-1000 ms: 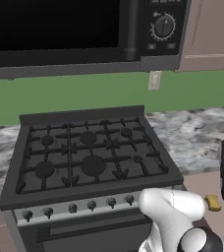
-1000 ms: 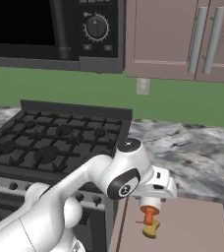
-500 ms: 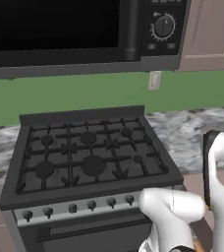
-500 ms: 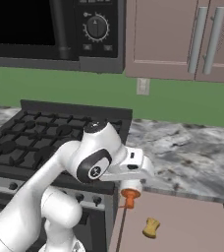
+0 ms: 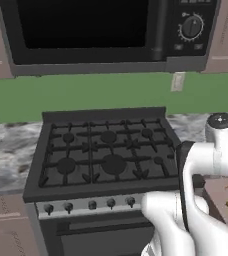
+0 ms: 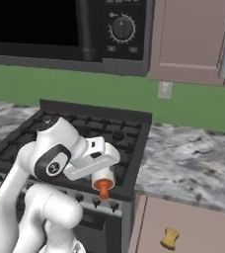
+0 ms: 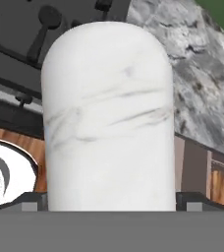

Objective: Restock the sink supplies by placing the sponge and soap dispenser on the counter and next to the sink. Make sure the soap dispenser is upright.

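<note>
Here the gripper [image 6: 103, 174] is clamped on the soap dispenser [image 6: 103, 181], pump end hanging toward six o'clock, with the counter [image 6: 193, 165] at three o'clock.

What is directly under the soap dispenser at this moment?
The soap dispenser, held by the gripper pump-down, hangs over the floor in front of the stove. The hand view shows floor below; the bottle covers the middle.

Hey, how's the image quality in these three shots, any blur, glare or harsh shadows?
Left base view: flat, even light, soft edges, no glare on the black gas stove. Right base view: same, the pale bottle with the orange pump top reads clearly. Hand view: that bottle looms close, its marbled surface soft.
</note>
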